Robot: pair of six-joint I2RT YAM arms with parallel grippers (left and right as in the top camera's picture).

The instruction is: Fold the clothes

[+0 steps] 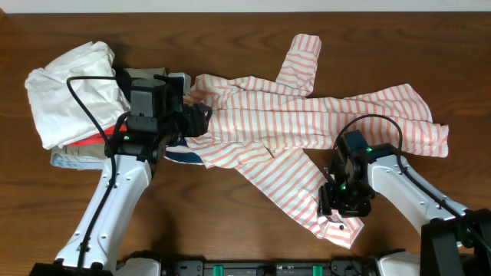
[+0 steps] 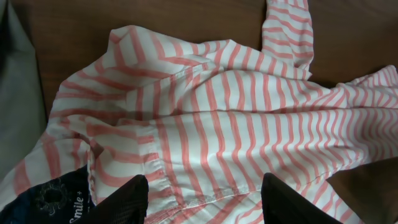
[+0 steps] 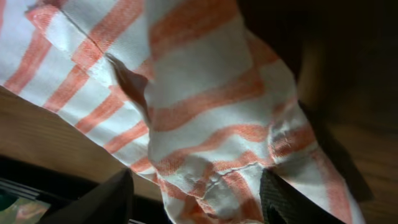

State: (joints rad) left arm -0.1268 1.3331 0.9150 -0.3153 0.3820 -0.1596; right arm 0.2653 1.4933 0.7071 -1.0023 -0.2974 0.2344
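Left wrist: "Smile" on navy cloth (image 2: pixel 59 199); left claw (image 2: pixel 204 186) spread over shirt (image 2: pixel 236 118) — right claw (image 3: pixel 196 177) grip unclear.

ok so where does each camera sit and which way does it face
overhead: fixed above the brown wooden table, looking straight down on the coral-pink and white striped long-sleeved shirt; white left arm and right arm with left claw and right claw show.
left wrist: on the left arm, looking past its two dark fingertips across the shirt's body.
right wrist: on the right arm, close on a shirt end between its fingertips.
shared: all three see the shirt.
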